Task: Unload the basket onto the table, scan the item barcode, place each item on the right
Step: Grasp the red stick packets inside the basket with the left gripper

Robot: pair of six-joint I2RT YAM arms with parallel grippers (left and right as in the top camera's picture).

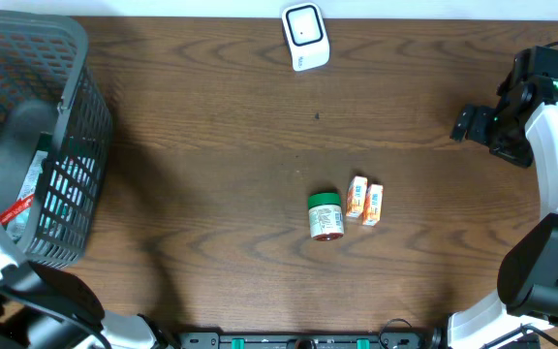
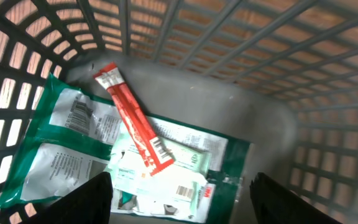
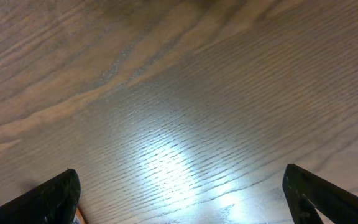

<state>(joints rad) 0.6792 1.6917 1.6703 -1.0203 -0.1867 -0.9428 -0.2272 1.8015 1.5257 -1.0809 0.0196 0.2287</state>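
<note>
the left gripper [image 2: 182,208] hangs inside the grey basket [image 2: 229,37] at the left edge of the table [image 1: 211,126], its two fingers spread wide with nothing between them. directly below it a red sachet [image 2: 135,127] lies diagonally across green-and-white pouches [image 2: 73,124] on the basket floor. a small barcode shows near the sachet's lower end, and another is printed on the pouch beneath. the fingers touch neither the sachet nor the pouches.

the white scanner [image 1: 305,36] sits at the far edge of the table, near the middle and well apart from the basket. on the open wood, nearer the front, a jar with a green lid [image 1: 325,216] lies on its side, with two small orange boxes [image 1: 364,202] just beside it on the right.

the right gripper [image 3: 191,208] is off at the right side of the table, fingers fully apart over bare wood — it holds nothing.
</note>
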